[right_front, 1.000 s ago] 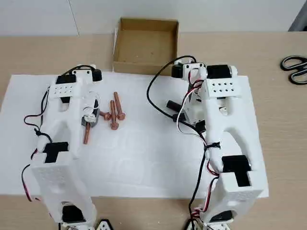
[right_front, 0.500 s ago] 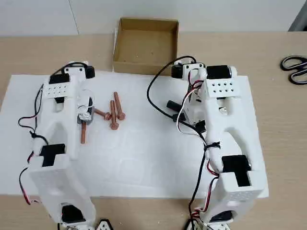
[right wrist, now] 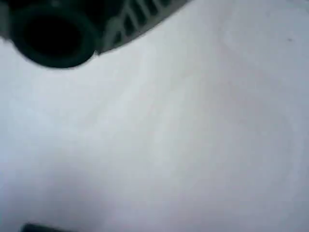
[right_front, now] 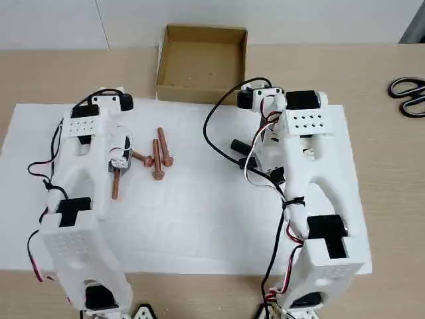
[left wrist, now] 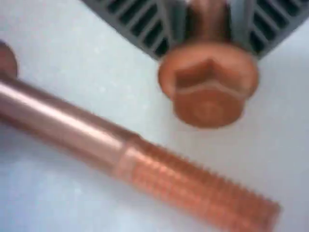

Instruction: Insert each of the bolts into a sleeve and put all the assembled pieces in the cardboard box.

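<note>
In the left hand [left wrist: 207,34], a bolt [left wrist: 207,86].

bolts: four copper-coloured ones, all on the sheet on the arms' side of the cardboard box [right_front: 192,94]. One long bolt [right_front: 163,146] lies beside a second [right_front: 157,158], a third [right_front: 141,158] is farther from the box corner, and a fourth [right_front: 116,185] is farthest from the box.
sleeves: one black sleeve [right_front: 237,144] is clear, below the box's right corner. Other dark shapes near it cannot be counted.
cardboard box: one, open-topped.
sheet [right_front: 199,219]: one, white, on the tabletop [right_front: 372,73].
scissors [right_front: 408,95]: one pair, well to the right of the box.
arms: two, a left arm [right_front: 80,193] and a right arm [right_front: 312,166].
</note>
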Action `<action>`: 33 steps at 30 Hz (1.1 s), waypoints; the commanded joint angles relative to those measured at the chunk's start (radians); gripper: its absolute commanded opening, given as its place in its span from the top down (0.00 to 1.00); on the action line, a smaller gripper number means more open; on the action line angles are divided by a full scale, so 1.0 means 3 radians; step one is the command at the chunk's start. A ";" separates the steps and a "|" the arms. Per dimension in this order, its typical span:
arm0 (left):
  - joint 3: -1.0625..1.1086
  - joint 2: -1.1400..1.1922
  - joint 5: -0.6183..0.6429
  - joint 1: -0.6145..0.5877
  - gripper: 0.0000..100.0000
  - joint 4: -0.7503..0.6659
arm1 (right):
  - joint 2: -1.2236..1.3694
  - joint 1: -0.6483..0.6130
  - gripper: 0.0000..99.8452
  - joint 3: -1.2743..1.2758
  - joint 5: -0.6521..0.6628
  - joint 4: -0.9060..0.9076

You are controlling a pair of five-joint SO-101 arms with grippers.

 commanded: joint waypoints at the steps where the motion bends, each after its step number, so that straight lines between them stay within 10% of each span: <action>1: -0.0013 0.0015 0.0087 -0.0020 0.99 -0.0128 | -0.0207 -0.0013 1.00 -0.0010 -0.0015 -0.0038; 16: -0.0018 -0.1504 0.0015 -0.0015 1.00 0.0358 | -0.0335 -0.0043 1.00 -0.0153 -0.0020 0.0003; 33: -0.0013 -0.3534 0.0706 0.0445 1.00 0.1008 | -0.2816 -0.0458 1.00 0.0225 -0.0020 0.0156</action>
